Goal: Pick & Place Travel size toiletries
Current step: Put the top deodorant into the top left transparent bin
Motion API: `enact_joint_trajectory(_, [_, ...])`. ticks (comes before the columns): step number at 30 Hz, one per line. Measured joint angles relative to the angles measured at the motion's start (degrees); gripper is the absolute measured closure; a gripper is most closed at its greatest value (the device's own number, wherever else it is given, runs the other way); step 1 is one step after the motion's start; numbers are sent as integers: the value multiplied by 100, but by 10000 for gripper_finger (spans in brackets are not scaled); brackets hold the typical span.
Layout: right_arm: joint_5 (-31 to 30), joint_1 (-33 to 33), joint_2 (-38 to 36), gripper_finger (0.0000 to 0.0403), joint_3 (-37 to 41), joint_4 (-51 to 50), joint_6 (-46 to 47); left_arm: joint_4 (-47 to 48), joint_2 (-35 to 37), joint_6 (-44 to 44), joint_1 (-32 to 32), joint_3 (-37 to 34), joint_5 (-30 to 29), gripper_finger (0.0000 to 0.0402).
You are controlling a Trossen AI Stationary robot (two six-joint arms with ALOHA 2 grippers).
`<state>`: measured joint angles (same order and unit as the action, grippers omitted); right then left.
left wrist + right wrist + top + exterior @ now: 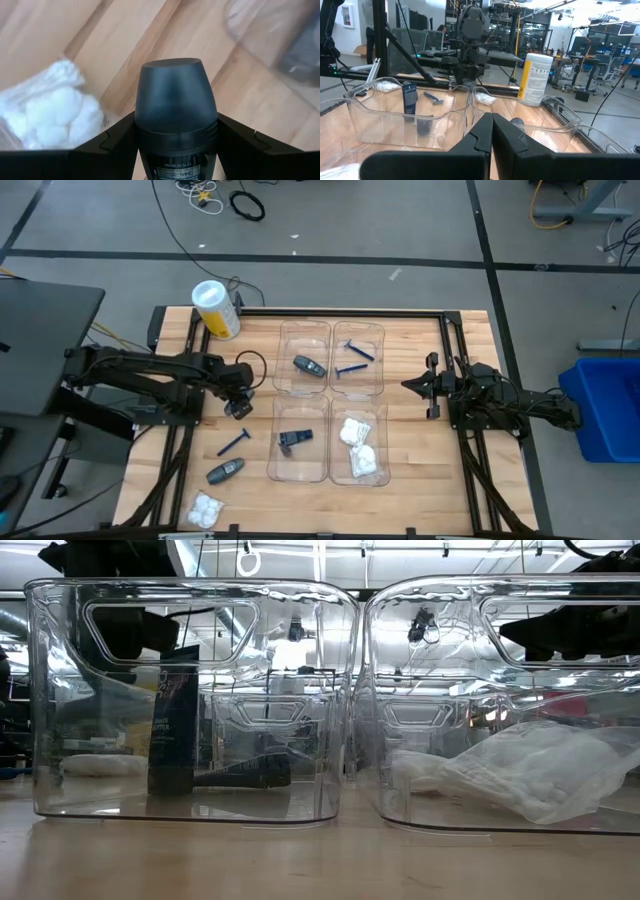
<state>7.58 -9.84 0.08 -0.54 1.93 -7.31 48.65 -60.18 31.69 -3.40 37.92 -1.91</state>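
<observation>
My left gripper (240,408) hangs over the bare wood left of the clear trays (330,402), shut on a dark grey tube (175,95). On the table near it lie a blue razor (235,442), another grey tube (225,471) and a white packet (205,510). The trays hold a tube (310,366), two razors (355,355), a dark upright tube (172,730) and white packets (358,445). My right gripper (410,385) waits shut and level at the trays' right side. My left gripper pinches the tube's body just behind its rounded cap (146,150) between its two fingers (112,147), one on each side. The fingers point steeply down and lie along the tube. The cap end sticks out past the fingertips, above the wood.
A big yellow-and-white cylinder (216,308) stands at the table's far left corner. The four clear tray compartments fill the middle of the table. Bare wood shows at the near left (165,480) and along the right edge. Black frame rails run along the table's sides.
</observation>
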Motion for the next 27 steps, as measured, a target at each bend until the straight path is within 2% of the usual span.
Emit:
enact_joint_trajectory(14, [-1,0,0,389,-2,0,0,244,0,-272,0,771,-203,177])
enact_joint_trajectory(27, [1,1,0,389,0,0,0,248,-2,-364,0,923,-258,178])
